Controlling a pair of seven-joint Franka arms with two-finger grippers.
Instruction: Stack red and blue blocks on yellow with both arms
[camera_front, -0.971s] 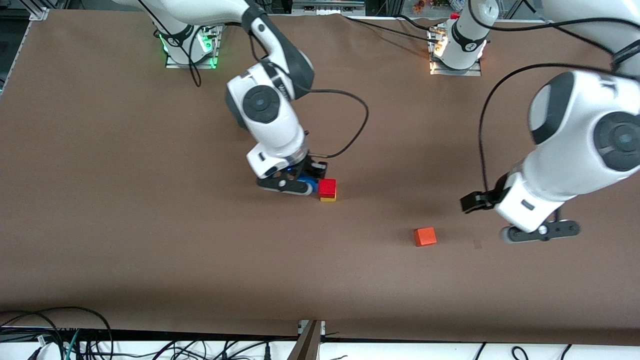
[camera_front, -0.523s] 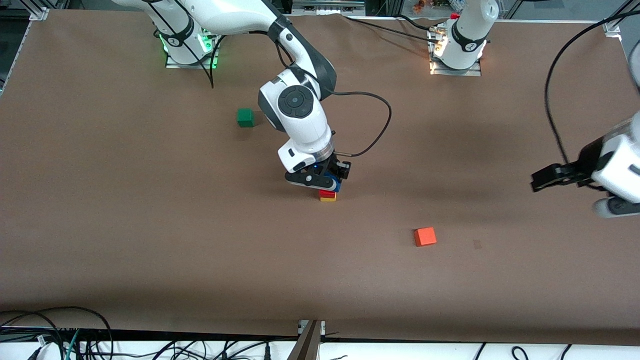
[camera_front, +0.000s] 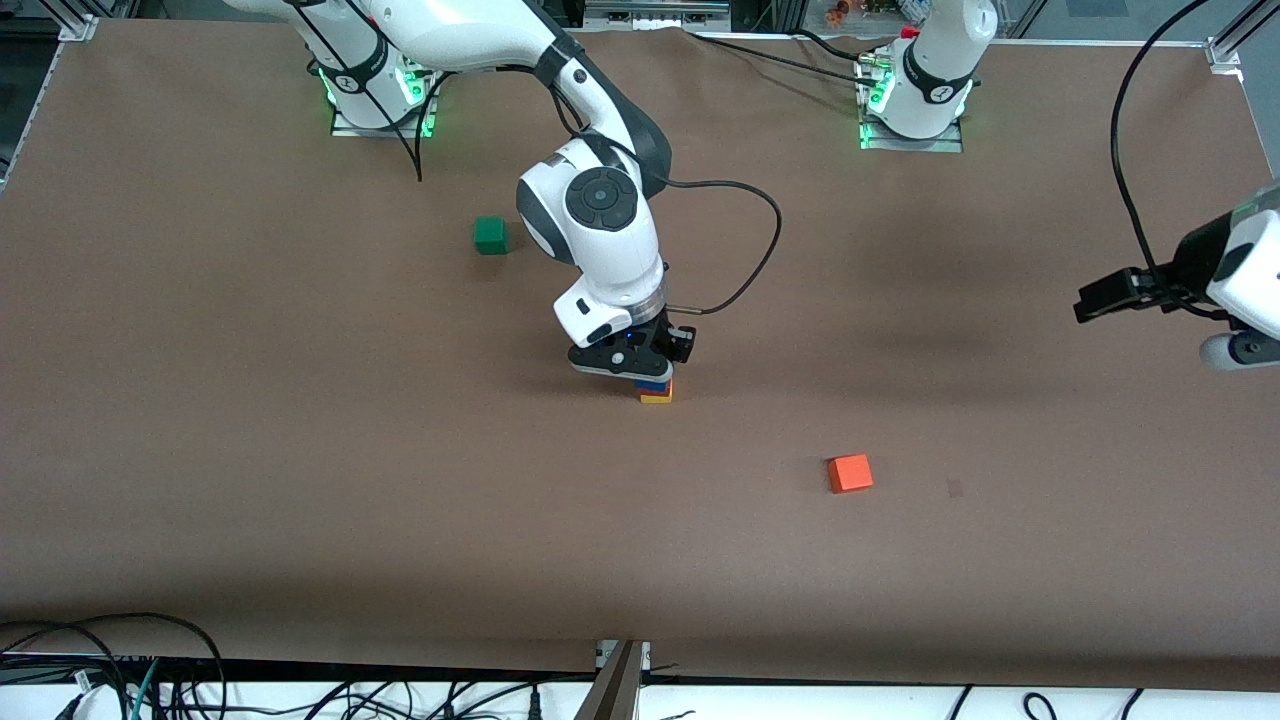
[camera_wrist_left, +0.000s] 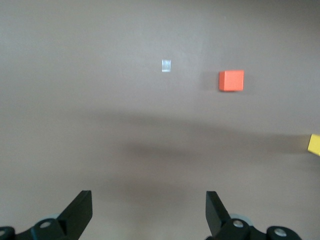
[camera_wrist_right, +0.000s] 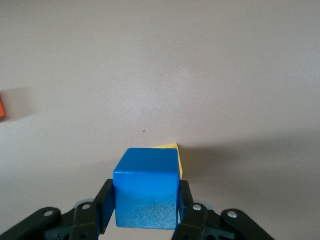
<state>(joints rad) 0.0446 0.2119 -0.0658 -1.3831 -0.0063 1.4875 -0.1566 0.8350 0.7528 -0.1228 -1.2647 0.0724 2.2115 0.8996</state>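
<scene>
Blue block (camera_wrist_right: 146, 187) sits clamped between the fingers of the right tool (camera_front: 640, 372), directly over the red block (camera_front: 655, 387), which rests on the yellow block (camera_front: 656, 398) near the middle of the desk (camera_front: 300, 450). Left tool (camera_wrist_left: 149, 215) waits spread wide and holding nothing above the left arm's end of the desk. An orange cube (camera_front: 850, 473) lies nearer the front camera than the stack; a green cube (camera_front: 490, 235) lies farther.

The blue block (camera_wrist_right: 146, 187) in my right pincer (camera_wrist_right: 145, 212) looks matt, faintly grainy on its near face. The yellow block (camera_wrist_right: 172, 152) under it is matt too. My pincer fingers (camera_wrist_right: 104, 207) are black, smooth plastic. The tabletop (camera_front: 300, 450) is brown, dull, paper-like.
</scene>
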